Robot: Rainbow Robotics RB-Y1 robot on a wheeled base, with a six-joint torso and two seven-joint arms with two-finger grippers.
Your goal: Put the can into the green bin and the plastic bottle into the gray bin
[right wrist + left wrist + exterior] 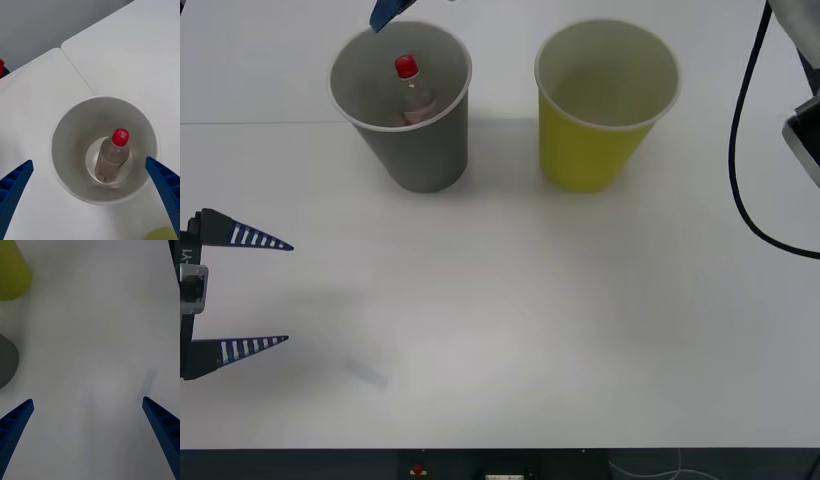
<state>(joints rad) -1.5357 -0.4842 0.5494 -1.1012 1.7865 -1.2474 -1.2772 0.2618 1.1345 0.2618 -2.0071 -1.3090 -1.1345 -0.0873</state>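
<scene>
Left gripper (285, 293) hangs low at the left, fingers spread; right gripper (90, 202) gapes too.

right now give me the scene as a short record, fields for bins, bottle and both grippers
gray bin: upright on the white table, left of the green one
green bin: upright, inside looks pale, contents unclear
plastic bottle: inside the gray bin, red cap up, leaning
right gripper: open, above the gray bin
left gripper: open, over the table's left edge, holding nothing

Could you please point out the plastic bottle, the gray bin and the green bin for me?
plastic bottle (120, 137): right wrist view, on its red cap.
gray bin (423, 150): front view, on its outer wall.
green bin (588, 152): front view, on its outer wall.
</scene>
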